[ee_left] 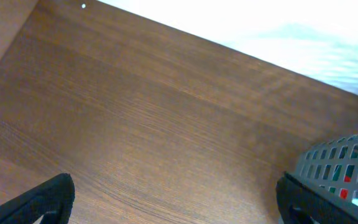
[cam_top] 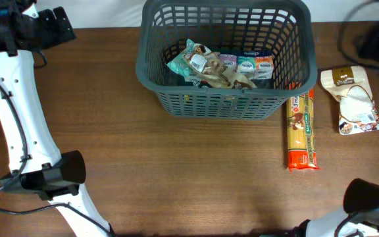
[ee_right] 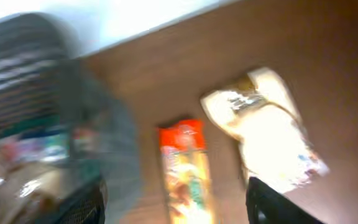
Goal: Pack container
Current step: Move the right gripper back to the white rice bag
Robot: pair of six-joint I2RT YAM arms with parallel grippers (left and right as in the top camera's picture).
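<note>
- Dark grey plastic container (cam_top: pixel 222 104) sits upright at the far centre of the table (cam_top: pixel 176 171), mouth up, approx. midway btw. the two arms.
- Its long axis runs left-right in the overhead view, parallel w/ the table's far edge. The short axis runs near-far. We see no tilt.
- Done so far, we judge: several small packets (cam_top: pixel 219 66) lie heaped on its base, so packing is underway.
- Left to do, we reckon: two items outside, both on the right side.
- A long orange-and-yellow pasta pack (cam_top: pixel 302 131) lies by the container's right near corner; we can't tell if it touches. Its length runs near-far, i.e. at right angles to the container's long axis.
- A cream bag w/ brown top (cam_top: pixel 355 99) lies near the pasta pack, further right.
- Left jaws: apart, nothing btw. them. The left wrist view shows bare table, w/ a container corner at lower right.
- Right jaws: apart & empty too. The right wrist view is blurred, but we make out the pasta pack and bag below them.
- The right arm looks better placed for both leftovers.
</note>
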